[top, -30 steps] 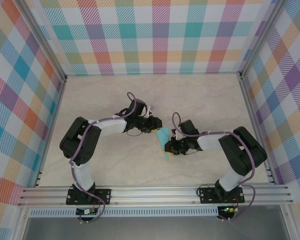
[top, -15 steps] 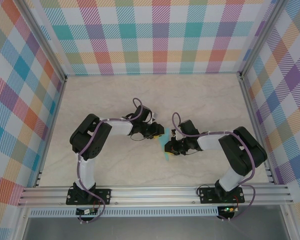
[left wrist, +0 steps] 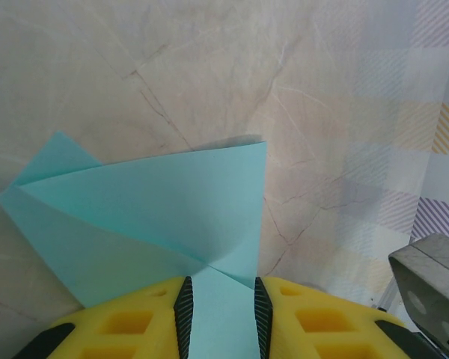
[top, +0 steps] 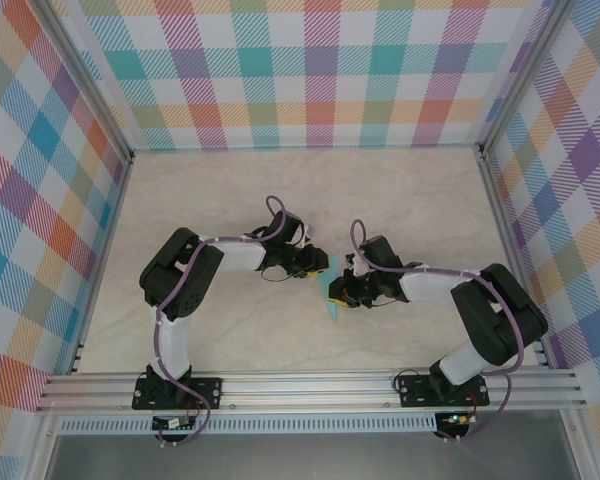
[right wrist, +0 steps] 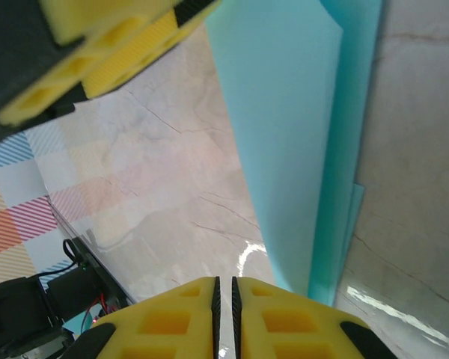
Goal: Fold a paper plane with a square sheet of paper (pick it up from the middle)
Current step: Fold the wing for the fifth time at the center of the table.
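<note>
The square sheet of paper [top: 330, 288] is light turquoise and folded into a narrow pointed shape. It lies mid-table between my two grippers, tip toward the near edge. My left gripper [top: 316, 268] meets it from the left. In the left wrist view the paper [left wrist: 157, 202] fans out ahead. A strip of it fills the gap of the left gripper [left wrist: 218, 314] from pad to pad. My right gripper [top: 342, 292] sits on the paper's right side. In the right wrist view the right gripper [right wrist: 224, 292] is nearly shut on nothing, and the paper [right wrist: 284, 134] passes just to its right.
The marble-look table [top: 230, 190] is ringed by checked walls [top: 320, 70]. An aluminium rail [top: 310, 388] runs along the near edge. The left gripper's yellow fingers [right wrist: 112, 52] hang in the top left of the right wrist view, touching the paper's upper edge.
The left arm's elbow swung right and its gripper dropped toward the paper. The right arm's elbow shifted right. The paper has barely moved.
</note>
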`<action>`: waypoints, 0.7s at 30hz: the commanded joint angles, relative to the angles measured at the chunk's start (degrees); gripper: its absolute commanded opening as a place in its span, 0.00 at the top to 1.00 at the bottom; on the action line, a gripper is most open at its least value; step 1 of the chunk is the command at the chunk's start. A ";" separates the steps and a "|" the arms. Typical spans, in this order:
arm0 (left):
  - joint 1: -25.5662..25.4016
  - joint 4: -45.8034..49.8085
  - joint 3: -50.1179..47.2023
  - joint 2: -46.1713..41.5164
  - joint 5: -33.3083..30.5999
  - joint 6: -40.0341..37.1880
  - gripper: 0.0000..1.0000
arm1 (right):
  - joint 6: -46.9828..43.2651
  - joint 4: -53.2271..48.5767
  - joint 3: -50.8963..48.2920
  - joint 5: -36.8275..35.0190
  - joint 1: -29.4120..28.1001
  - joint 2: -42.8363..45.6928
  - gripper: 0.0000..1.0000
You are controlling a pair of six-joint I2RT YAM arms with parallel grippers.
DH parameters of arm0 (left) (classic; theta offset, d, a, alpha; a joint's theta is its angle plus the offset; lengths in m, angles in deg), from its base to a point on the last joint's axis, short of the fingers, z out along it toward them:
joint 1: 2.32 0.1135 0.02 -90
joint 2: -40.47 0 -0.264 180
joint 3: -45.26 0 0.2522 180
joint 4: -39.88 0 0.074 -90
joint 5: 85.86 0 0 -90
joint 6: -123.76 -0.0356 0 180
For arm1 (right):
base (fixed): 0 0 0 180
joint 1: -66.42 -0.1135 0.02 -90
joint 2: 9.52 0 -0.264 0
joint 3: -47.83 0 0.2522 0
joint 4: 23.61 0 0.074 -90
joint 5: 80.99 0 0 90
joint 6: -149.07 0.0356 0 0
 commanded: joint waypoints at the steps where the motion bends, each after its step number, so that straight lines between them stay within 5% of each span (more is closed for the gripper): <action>1: 0.48 3.90 0.40 2.04 -1.99 -1.37 0.69 | 2.30 2.74 1.99 1.34 -0.46 -3.02 0.85; 8: 0.48 4.40 0.92 2.23 -2.13 -1.20 0.70 | 0.61 1.15 -1.36 2.86 -2.86 -6.78 0.84; 21: 0.49 6.58 1.11 2.69 -3.67 -1.03 0.72 | -3.87 -5.50 -8.72 3.76 -3.04 1.44 0.81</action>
